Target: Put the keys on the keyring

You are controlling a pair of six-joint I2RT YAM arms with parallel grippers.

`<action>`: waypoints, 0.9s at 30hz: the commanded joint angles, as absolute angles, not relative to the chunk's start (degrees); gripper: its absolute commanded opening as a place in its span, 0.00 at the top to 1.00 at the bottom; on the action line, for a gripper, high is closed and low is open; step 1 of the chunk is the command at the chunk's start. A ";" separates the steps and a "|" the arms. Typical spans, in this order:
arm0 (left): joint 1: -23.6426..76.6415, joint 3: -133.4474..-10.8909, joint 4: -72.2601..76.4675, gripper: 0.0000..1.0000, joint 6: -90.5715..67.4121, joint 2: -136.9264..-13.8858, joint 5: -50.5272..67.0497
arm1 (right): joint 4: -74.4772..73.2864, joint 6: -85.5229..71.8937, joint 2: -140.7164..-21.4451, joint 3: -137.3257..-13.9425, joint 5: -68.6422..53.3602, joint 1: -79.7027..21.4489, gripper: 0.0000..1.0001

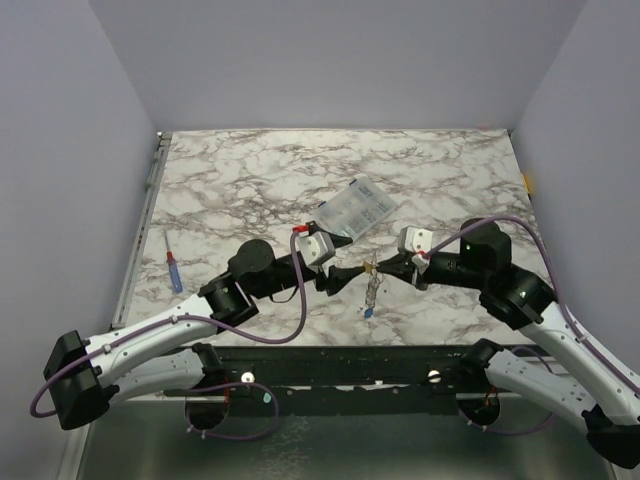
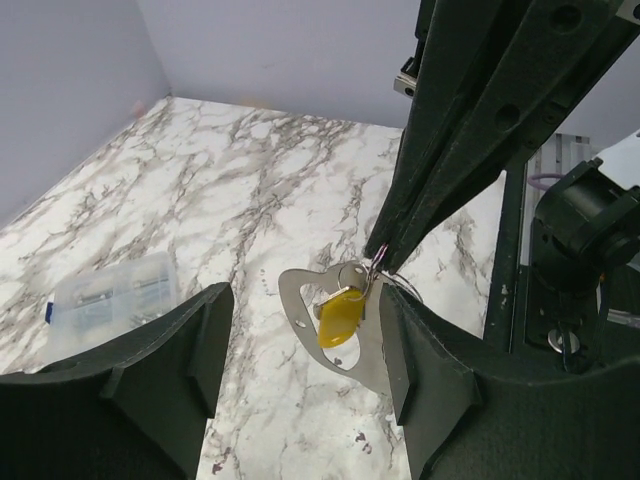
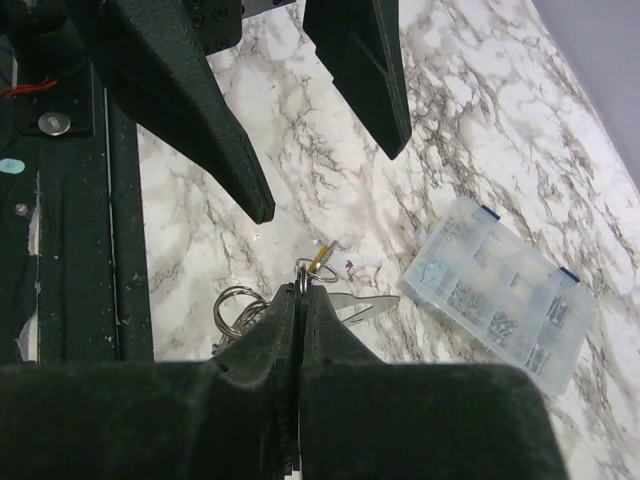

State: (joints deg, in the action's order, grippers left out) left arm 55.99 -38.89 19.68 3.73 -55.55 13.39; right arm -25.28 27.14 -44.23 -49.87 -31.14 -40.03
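Its handle blue and red, a screwdriver [image 1: 174,272] lies alone at the far left of the marble tabletop [image 1: 250,180], well apart from everything else.

Moving right, we reach the left gripper [image 1: 345,275]. Its jaws stand wide apart and hold nothing. In its own wrist view its two dark fingers [image 2: 200,330] flank the hanging bundle without touching it.

Between the two grippers, near the front middle of the tabletop, hangs the keyring [image 3: 235,305]. It is thin silvery wire, seen in the right wrist view as a few overlapping loops. On it we see the yellow key [image 2: 340,318], its plastic head bright and smooth. It lies against a flat metal tag [image 2: 300,300] with a hole near its lower end. From above, the bundle trails down toward the near edge and ends in the blue key [image 1: 368,312]. We cannot tell whether that key touches the tabletop.

Just behind the bundle, a clear plastic compartment box [image 1: 357,208] rests tilted on the marble.

To the right, the right gripper [image 1: 388,268] has its jaws pressed together. They pinch the wire of the keyring at their very tips, and the rest dangles below.
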 commanded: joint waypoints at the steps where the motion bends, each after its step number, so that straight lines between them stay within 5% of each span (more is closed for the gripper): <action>1: 56.03 -38.07 17.62 0.34 2.90 -53.24 11.66 | -21.09 24.59 -42.87 -49.65 -31.00 -40.30 0.99; 27: 56.10 -39.71 21.40 0.46 1.72 -57.77 20.90 | -17.84 19.20 -36.65 -46.77 -31.04 -40.27 0.99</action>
State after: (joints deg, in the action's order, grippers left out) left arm 55.99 -38.79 19.22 2.09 -57.25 19.70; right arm -20.21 19.88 -37.54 -46.39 -31.07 -40.03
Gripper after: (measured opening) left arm 0.567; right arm 0.017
